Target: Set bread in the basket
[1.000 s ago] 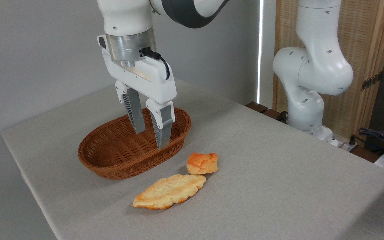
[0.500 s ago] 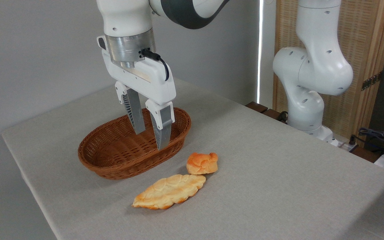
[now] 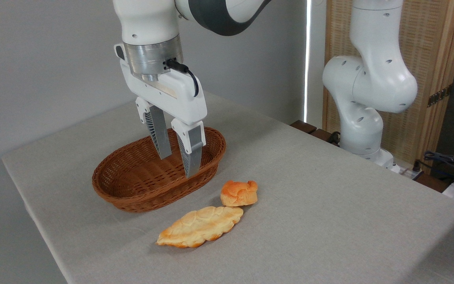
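Observation:
The bread [image 3: 239,193], a small orange-brown bun with a knotted glossy top, lies on the grey table to the right of the basket. The oval reddish-brown wicker basket [image 3: 132,197] has nothing in it. My gripper [image 3: 177,165] hangs over the right half of the basket, pointing down, open with nothing between its grey fingers. It is up and to the left of the bun, not touching it.
A longer flat leaf-shaped golden bread [image 3: 200,227] lies just in front of the bun, touching or nearly touching it. The arm's white base [image 3: 363,130] stands at the table's back right edge. Cables [image 3: 447,161] lie at the far right.
The gripper has stayed almost still over the basket. The bun, the flat bread and the basket have not moved.

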You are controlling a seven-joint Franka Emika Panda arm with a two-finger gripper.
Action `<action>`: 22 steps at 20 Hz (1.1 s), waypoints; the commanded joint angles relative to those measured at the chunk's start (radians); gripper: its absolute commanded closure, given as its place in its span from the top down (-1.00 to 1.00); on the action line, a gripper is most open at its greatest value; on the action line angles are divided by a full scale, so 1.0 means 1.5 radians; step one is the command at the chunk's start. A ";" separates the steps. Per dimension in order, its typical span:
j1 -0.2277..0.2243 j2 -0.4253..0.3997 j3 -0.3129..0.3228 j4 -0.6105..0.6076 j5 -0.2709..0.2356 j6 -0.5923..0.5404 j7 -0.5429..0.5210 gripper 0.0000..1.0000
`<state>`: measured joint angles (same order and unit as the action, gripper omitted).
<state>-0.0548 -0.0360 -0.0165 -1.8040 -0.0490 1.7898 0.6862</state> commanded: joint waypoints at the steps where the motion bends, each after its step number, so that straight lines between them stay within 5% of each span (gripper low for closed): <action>1: -0.001 0.006 0.001 0.013 -0.004 -0.012 -0.005 1.00; 22: 0.000 0.001 0.009 0.016 -0.005 -0.011 0.001 1.00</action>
<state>-0.0539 -0.0364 -0.0090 -1.7998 -0.0490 1.7898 0.6862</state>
